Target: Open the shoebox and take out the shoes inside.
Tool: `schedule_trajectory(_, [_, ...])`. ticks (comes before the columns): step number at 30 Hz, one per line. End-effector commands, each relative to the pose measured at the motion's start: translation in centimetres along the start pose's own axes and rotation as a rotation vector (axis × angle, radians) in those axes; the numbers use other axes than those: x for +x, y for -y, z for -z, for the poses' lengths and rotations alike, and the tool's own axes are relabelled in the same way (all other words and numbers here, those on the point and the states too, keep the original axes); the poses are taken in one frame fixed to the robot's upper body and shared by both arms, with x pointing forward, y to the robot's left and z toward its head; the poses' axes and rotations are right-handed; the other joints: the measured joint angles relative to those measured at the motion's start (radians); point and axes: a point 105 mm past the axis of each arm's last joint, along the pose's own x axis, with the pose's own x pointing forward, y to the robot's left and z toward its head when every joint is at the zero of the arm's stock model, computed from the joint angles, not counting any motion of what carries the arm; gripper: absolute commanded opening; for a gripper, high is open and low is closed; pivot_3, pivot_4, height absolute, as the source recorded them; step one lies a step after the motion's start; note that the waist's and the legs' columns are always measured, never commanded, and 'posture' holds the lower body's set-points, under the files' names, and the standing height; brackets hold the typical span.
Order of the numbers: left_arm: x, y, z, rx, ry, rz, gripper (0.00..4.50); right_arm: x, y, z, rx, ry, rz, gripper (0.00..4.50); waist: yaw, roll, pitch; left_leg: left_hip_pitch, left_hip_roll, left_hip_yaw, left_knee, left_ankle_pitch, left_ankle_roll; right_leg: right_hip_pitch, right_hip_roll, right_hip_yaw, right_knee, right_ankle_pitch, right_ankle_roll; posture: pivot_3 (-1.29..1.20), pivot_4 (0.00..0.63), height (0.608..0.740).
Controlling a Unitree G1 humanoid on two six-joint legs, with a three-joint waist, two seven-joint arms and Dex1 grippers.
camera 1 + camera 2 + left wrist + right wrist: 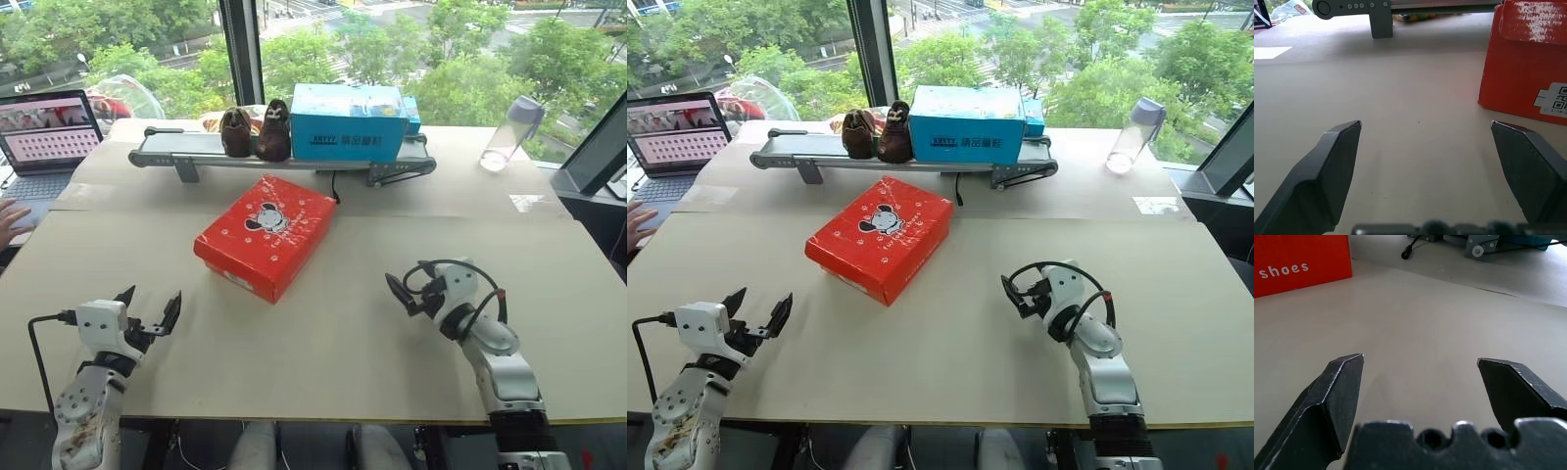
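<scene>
left eye view: shoebox shut, mid-table, long axis running 1 to 7 o'clock. left gripper at its 7, nearer; right gripper at 4. both released, empty.

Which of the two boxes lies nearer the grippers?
The red shoebox, lid shut, lying on the table between them; the blue box sits farther back on the conveyor.
</scene>
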Motion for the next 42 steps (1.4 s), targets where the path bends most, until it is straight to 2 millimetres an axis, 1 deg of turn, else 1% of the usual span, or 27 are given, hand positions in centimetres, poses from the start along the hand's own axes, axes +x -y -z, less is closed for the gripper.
schedule_trajectory(1, [0.1,-0.6,-0.9,0.030,0.034,-0.008,4.50,0.0,0.1,-1.8,-0.034,0.058,-0.016,4.44,0.000,0.000,0.000,0.000,0.000,0.000,0.000,0.000,0.000,0.000,0.000,0.000,0.000,0.000,0.000,0.00,0.150,0.740])
schedule_trajectory(4, [0.1,-2.3,-1.3,0.030,0.045,-0.044,4.50,0.1,0.1,-2.0,-0.039,0.058,-0.043,4.44,0.000,0.000,0.000,0.000,0.000,0.000,0.000,0.000,0.000,0.000,0.000,0.000,0.000,0.000,0.000,0.00,0.150,0.740])
schedule_trajectory(7, [0.0,-3.2,-2.0,0.027,0.057,-0.026,4.50,0.3,0.1,-2.4,-0.041,0.062,-0.071,4.44,-0.003,0.000,0.000,0.000,0.000,0.000,0.000,0.000,0.000,0.000,0.001,0.000,0.000,0.000,0.000,0.00,0.150,0.740])
schedule_trajectory(12, [-0.4,-3.4,-4.1,0.047,0.077,0.109,4.50,0.8,-0.5,-3.2,-0.070,0.053,-0.155,4.44,-0.002,0.000,0.000,0.000,0.001,0.000,0.000,0.000,0.000,0.000,0.001,0.000,0.000,0.000,0.000,0.00,0.150,0.740])
schedule_trajectory(15, [-0.4,-4.1,-5.2,0.067,0.055,0.169,4.50,1.1,-1.1,-4.4,-0.061,0.052,-0.233,4.44,-0.002,0.000,0.000,0.000,0.001,0.000,0.000,0.000,0.000,0.000,0.000,0.000,0.000,-0.001,-0.002,0.00,0.150,0.740])
schedule_trajectory(17, [-0.4,-4.2,-5.6,0.062,0.041,0.224,4.50,1.2,-1.6,-4.9,-0.047,0.047,-0.287,4.44,-0.001,0.000,0.000,0.000,0.001,0.000,0.000,0.000,0.000,-0.001,0.000,0.000,0.001,-0.001,-0.002,0.00,0.150,0.740])
schedule_trajectory(18, [-0.3,-4.4,-5.7,0.062,0.035,0.235,4.00,1.2,-1.9,-5.1,-0.049,0.040,-0.307,3.94,-0.001,0.000,0.000,0.000,0.001,0.000,0.000,0.000,0.000,-0.001,0.000,0.000,0.001,-0.002,-0.004,0.00,0.150,0.740])
schedule_trajectory(20, [0.0,-5.0,-5.8,0.086,0.021,0.248,3.48,1.3,-2.4,-5.2,-0.060,0.025,-0.346,3.46,0.000,0.000,0.000,0.000,0.001,0.000,0.000,0.000,0.000,0.000,0.000,0.000,0.001,-0.003,-0.006,0.00,0.150,0.740])
schedule_trajectory(25, [1.5,-6.3,-5.9,0.118,0.005,0.229,1.68,1.6,-2.7,-4.7,-0.083,-0.001,-0.354,1.74,0.001,-0.001,0.001,0.000,0.001,0.000,0.000,0.000,0.000,-0.001,0.001,0.000,0.001,-0.003,-0.006,0.00,0.150,0.740])
schedule_trajectory(26, [2.3,-6.8,-5.6,0.129,0.001,0.189,1.35,2.2,-2.4,-4.4,-0.112,-0.004,-0.322,1.41,0.001,-0.001,0.001,0.000,0.001,0.000,0.000,0.000,0.000,-0.001,0.000,0.000,0.001,-0.003,-0.006,0.00,0.150,0.740])
schedule_trajectory(28, [3.2,-7.2,-5.3,0.142,-0.001,0.145,0.60,2.9,-2.1,-4.1,-0.149,-0.006,-0.287,0.70,0.001,-0.001,0.001,0.000,0.000,0.000,0.000,0.000,0.000,0.000,0.000,0.000,0.001,0.000,0.000,0.00,0.150,0.740])
schedule_trajectory(29, [4.0,-7.2,-5.2,0.147,0.012,0.127,0.23,3.6,-1.9,-4.0,-0.146,-0.005,-0.254,0.37,0.000,-0.001,0.001,0.000,0.000,0.000,0.000,0.000,0.000,-0.001,0.001,0.000,0.001,0.001,0.000,0.00,0.150,0.740])
schedule_trajectory(30, [4.7,-7.0,-5.2,0.150,0.025,0.115,0.00,4.2,-1.7,-3.9,-0.148,-0.003,-0.230,0.05,0.000,-0.001,0.001,0.000,0.000,0.000,0.000,0.000,0.000,-0.001,0.001,0.000,0.001,0.001,0.001,0.00,0.150,0.740])
schedule_trajectory(32, [5.9,-6.7,-5.1,0.160,0.041,0.097,0.00,5.1,-1.5,-3.8,-0.153,0.001,-0.190,0.05,0.000,-0.001,0.001,0.000,0.000,0.000,0.000,0.000,0.000,-0.001,0.001,0.000,0.001,0.001,0.002,0.00,0.150,0.740])
schedule_trajectory(34, [8.2,-5.8,-5.0,0.144,0.047,0.084,0.00,6.3,-1.0,-3.7,-0.147,-0.009,-0.138,0.05,0.001,-0.002,0.001,0.000,0.000,0.000,0.001,0.001,0.001,0.000,0.001,0.000,0.002,0.002,0.002,0.00,0.150,0.740])
schedule_trajectory(36, [9.5,-5.3,-5.1,0.133,0.054,0.083,0.00,7.0,-0.9,-3.7,-0.149,-0.011,-0.114,0.05,0.003,-0.003,0.002,0.000,-0.001,0.000,0.001,0.001,0.001,-0.001,0.001,0.000,0.002,0.004,0.000,0.00,0.150,0.740])
schedule_trajectory(40, [12.4,-2.5,-4.7,0.138,0.038,0.172,0.00,8.9,-1.9,-4.4,-0.124,0.011,-0.125,0.05,-0.002,-0.004,0.003,0.000,-0.001,0.000,0.001,0.002,0.002,0.000,0.002,0.001,0.003,0.007,-0.002,0.00,0.150,0.740])
schedule_trajectory(42, [13.5,-1.2,-4.7,0.137,0.034,0.209,0.00,9.8,-2.9,-4.1,-0.121,-0.016,-0.160,0.05,-0.004,-0.004,0.003,0.000,-0.002,0.000,0.001,0.002,0.002,-0.001,0.002,0.001,0.003,0.007,-0.002,0.00,0.150,0.740])
